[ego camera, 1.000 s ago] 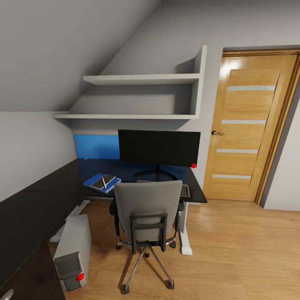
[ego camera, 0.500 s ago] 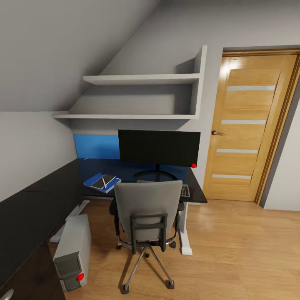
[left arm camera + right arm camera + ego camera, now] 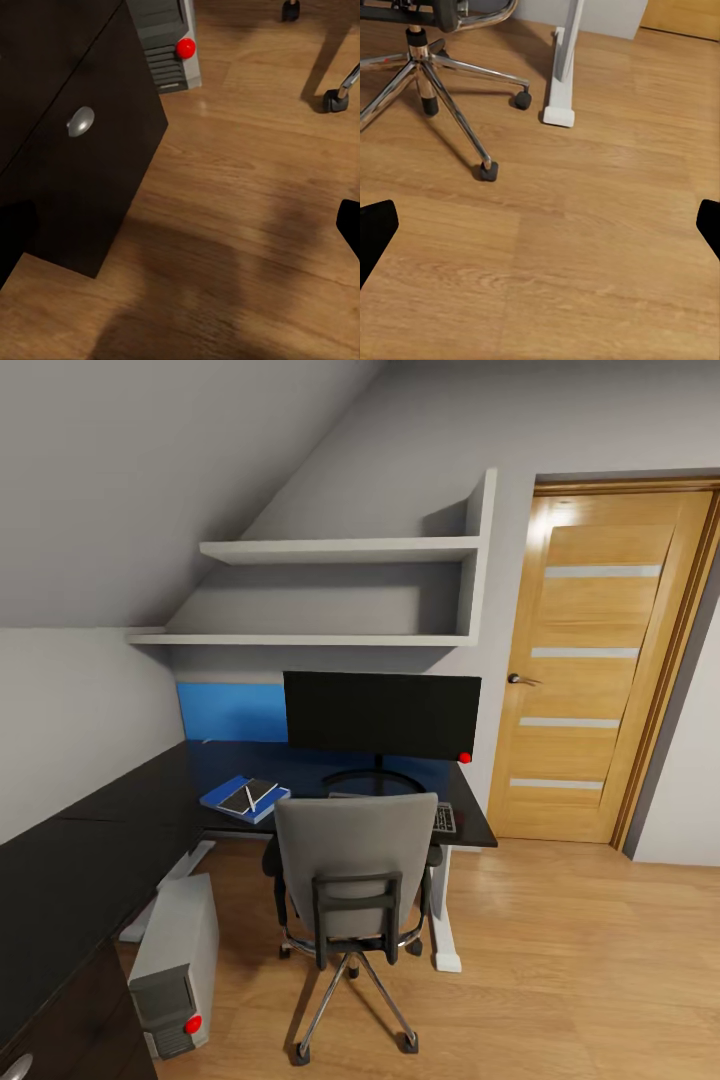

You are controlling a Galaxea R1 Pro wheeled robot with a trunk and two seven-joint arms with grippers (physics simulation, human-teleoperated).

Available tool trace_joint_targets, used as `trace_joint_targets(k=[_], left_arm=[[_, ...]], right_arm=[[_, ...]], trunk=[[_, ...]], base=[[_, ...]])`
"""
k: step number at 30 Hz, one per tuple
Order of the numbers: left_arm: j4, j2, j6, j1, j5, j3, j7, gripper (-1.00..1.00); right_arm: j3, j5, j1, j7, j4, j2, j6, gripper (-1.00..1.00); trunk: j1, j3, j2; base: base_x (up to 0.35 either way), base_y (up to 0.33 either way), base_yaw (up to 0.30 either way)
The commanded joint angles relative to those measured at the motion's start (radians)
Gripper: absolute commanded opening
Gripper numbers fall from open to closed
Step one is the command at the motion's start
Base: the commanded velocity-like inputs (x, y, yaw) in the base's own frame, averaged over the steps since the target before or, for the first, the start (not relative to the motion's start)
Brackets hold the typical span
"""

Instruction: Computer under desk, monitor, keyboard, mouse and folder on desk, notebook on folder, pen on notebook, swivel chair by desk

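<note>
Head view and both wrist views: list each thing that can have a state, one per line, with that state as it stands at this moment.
Door: closed.
Monitor: upright on the desk, screen dark.
Folder: flat on the desk, notebook and pen on top.
Keyboard: on the desk, mostly hidden by the chair.
Chair: upright, pushed in at the desk.
Computer: upright on the floor beside the desk.
Drawer: closed.
Left gripper: open, empty.
Right gripper: open, empty.

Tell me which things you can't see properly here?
- Slim black keyboard, head view: mostly hidden behind the grey swivel chair.
- Small black mouse: cannot be made out; the chair back may cover it.
- Thin white pen, head view: too small for detail.
- Silver-grey computer tower, left wrist view: cut off by the edge.
</note>
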Motion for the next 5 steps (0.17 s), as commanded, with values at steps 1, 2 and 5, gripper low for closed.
trace_joint_targets(k=[1, 2, 5], left_arm=[[-0.002, 0.000, 0.000, 0.001, 0.004, -0.008, 0.007, 1.00], [-0.002, 0.000, 0.000, 0.001, 0.004, -0.008, 0.007, 1.00], [-0.002, 0.000, 0.000, 0.001, 0.004, -0.007, 0.007, 1.00]], right_arm=[[0.009, -0.010, -0.001, 0.000, 0.002, 0.001, -0.004, 1.00], [0.009, -0.010, -0.001, 0.000, 0.002, 0.001, -0.004, 1.00], [0.008, -0.010, -0.001, 0.000, 0.002, 0.000, -0.004, 1.00]], trunk=[[0.000, -0.001, -0.001], [0.000, -0.001, -0.001], [0.000, -0.001, -0.001]], base=[[0.000, 0.000, 0.000], [0.000, 0.000, 0.000], [0.000, 0.000, 0.000]])
